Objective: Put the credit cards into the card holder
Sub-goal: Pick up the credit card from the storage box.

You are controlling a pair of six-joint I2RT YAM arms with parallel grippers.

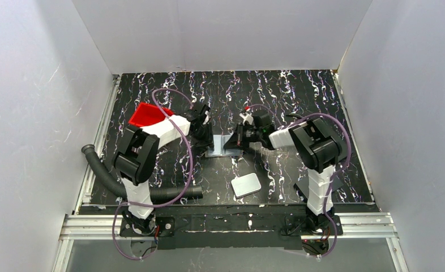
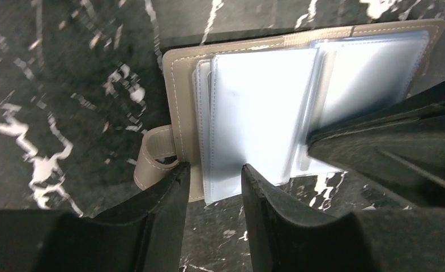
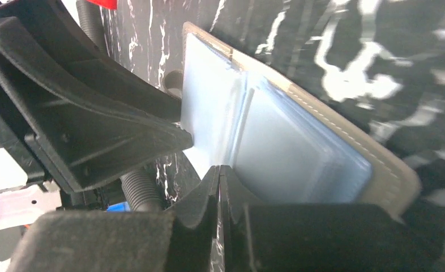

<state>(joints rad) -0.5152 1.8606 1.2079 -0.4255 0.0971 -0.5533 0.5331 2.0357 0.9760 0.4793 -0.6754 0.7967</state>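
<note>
Closest to the arm bases, a black hose point(image 1: 152, 195) lies on the left side of the dark, streaky table point(image 1: 288, 90). A little farther in, a white slab point(image 1: 246, 185) with round corners lies flat, near the middle and well apart from both grippers.

Farther in again, the card holder point(image 1: 215, 148) lies open on the table, right between the two grippers. It has a tan cover with a small strap point(image 2: 155, 153) sticking out at one side. Inside are pale blue-white leaves point(image 2: 260, 107). They are too blurry to show what is in them.

The left gripper point(image 2: 214, 168) is at the holder's left side. Its two fingers stand apart, and the edge of the leaves lies in the gap between them. One finger sits over the cover by the strap. It is not clear if the fingers press on the holder.

The right gripper point(image 3: 219, 173) comes in from the other side. Its fingers are closed together, with their tip against the leaves. It is not clear if a thin leaf is caught between them.

Past the left arm, toward the back, sits a red tray point(image 1: 146, 115).
</note>
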